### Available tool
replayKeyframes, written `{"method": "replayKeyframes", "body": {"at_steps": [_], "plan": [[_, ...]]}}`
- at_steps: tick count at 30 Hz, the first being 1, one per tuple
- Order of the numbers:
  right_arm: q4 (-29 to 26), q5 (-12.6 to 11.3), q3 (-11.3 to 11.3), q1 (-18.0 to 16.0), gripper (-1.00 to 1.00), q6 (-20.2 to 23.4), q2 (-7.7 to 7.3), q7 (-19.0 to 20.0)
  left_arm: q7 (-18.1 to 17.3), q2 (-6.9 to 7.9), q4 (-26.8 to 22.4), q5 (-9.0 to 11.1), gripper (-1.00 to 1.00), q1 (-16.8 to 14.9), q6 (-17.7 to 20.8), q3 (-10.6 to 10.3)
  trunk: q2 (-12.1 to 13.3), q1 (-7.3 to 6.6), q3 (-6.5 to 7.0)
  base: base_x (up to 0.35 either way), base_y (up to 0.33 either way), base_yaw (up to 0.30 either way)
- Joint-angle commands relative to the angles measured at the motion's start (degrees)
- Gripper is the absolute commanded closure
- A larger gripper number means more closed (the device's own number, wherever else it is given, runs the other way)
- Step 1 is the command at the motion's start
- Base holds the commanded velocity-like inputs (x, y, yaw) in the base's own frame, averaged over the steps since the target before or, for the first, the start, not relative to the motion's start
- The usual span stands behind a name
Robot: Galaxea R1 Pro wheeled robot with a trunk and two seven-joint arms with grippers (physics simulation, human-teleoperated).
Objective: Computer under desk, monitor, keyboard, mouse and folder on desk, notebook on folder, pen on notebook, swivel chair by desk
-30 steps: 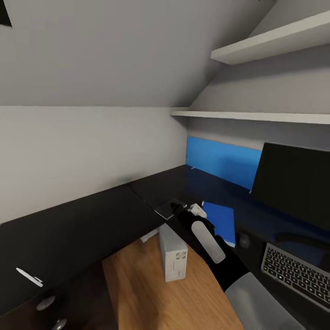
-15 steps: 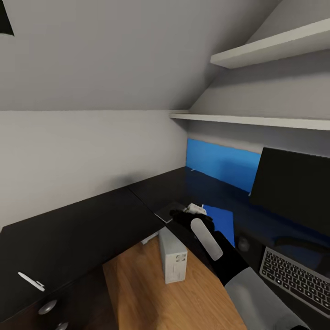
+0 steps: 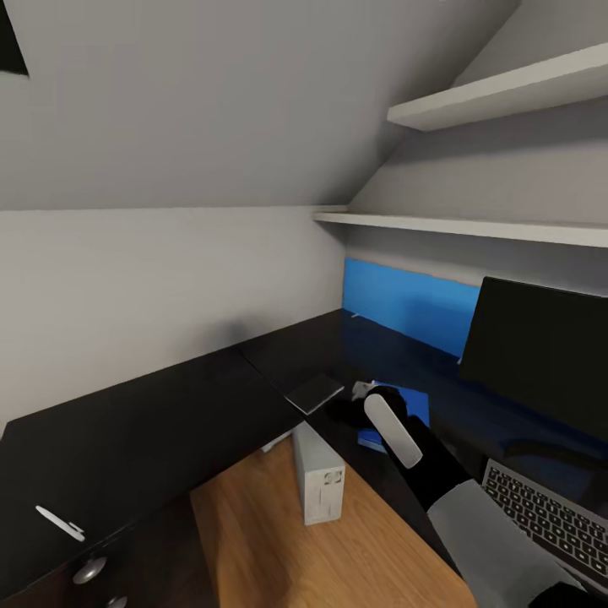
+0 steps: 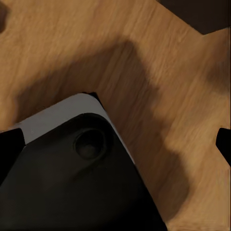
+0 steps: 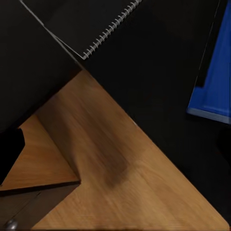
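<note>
The right arm (image 3: pixel 405 439) is reaching forward over the black L-shaped desk (image 3: pixel 169 414), its wrist hanging above the near edge of the blue folder (image 3: pixel 397 414), which is lying flat on the desk beside the dark spiral-bound notebook (image 3: pixel 312 392); judging from the task, the arm is lining up on the notebook, which belongs on top of the folder. In the right wrist view the notebook (image 5: pixel 91 24) with its wire binding and the folder's corner (image 5: pixel 214 86) are sitting apart on the dark top. The right gripper's jaws are not showing clearly, so I cannot tell whether they are spread or pressed together; the left gripper's state is equally unreadable. The white computer tower (image 3: pixel 318 475) is standing on the wood floor (image 3: pixel 253 540) under the desk, where the task wants it. The monitor (image 3: pixel 540 346) and keyboard (image 3: pixel 549 515) are sitting together at the right. The white pen (image 3: pixel 59 523) is lying well apart, at the desk's far left end. No brand or writing is legible anywhere
</note>
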Motion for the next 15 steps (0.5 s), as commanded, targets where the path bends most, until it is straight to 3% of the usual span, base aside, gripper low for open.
{"method": "replayKeyframes", "body": {"at_steps": [1,2,3,4,8,15], "plan": [[0.75,-0.56,0.13,-0.39,-1.00,0.02,0.05,-0.59,-2.08,0.06,1.11,0.79,-1.00,0.00,-0.39,-0.28,-0.04,0.00,-0.05,0.000,0.000,0.000],[1.55,-0.56,0.21,-0.80,-1.00,0.02,0.09,-0.58,-3.99,0.04,2.28,1.24,-1.00,0.01,-0.43,-0.26,-0.04,0.00,-0.05,0.000,0.000,0.000],[2.92,-0.59,0.32,-1.51,-1.00,0.02,0.15,-0.53,-7.68,0.01,4.66,2.92,-1.00,0.01,-0.50,-0.26,-0.04,0.00,-0.05,0.000,0.000,0.000],[4.65,-0.57,0.55,-2.46,-1.00,0.02,0.27,-0.59,-13.70,-0.15,9.92,8.47,-1.00,0.01,-1.43,-0.32,-0.04,0.00,-0.05,0.046,-0.027,0.000],[5.18,-0.56,0.69,-2.75,-1.00,0.00,0.37,-0.66,-15.46,-0.40,12.00,10.63,-1.00,0.01,-2.66,-0.35,-0.04,0.00,-0.05,0.150,-0.079,0.000],[5.52,-0.56,0.77,-2.94,-1.00,-0.05,0.70,-0.61,-16.32,-0.85,13.78,12.04,-1.00,0.01,-3.68,-0.29,-0.04,0.00,-0.05,0.272,-0.138,0.000]]}}
